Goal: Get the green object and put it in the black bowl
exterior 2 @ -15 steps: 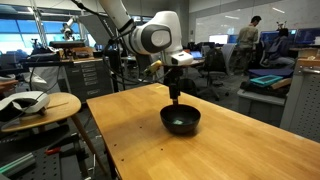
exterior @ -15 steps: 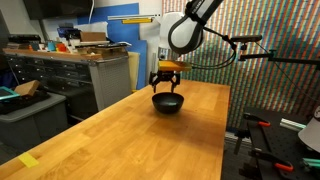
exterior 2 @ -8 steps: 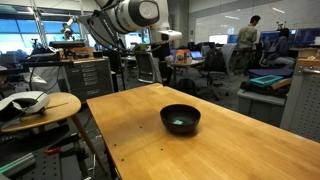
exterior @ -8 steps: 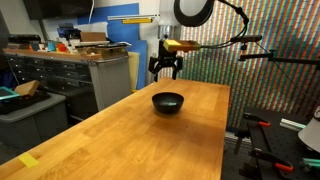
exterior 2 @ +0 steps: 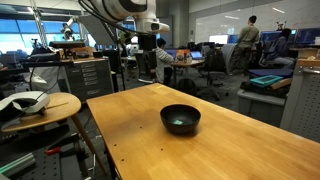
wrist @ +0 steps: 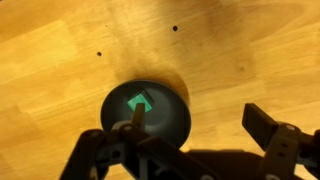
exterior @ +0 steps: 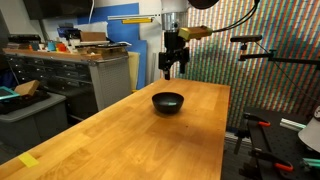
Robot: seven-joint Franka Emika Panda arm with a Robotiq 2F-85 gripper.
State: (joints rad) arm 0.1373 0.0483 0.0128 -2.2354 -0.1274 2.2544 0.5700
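Observation:
The black bowl (exterior: 168,102) stands on the wooden table (exterior: 120,130), also seen in the other exterior view (exterior 2: 180,119) and the wrist view (wrist: 147,112). The green object (wrist: 137,102) lies inside the bowl; it shows as a small green patch in an exterior view (exterior 2: 179,123). My gripper (exterior: 172,64) hangs high above the bowl, open and empty. In the wrist view its two fingers (wrist: 200,125) are spread wide with part of the bowl and bare table between them.
A flat yellow piece (exterior: 29,160) lies near the table's front corner. Cabinets and a cluttered bench (exterior: 70,60) stand beside the table. A round side table (exterior 2: 35,105) with a white object stands off the table's edge.
The gripper has risen and moved sideways from just above the bowl to well above it. The green object stays in the bowl.

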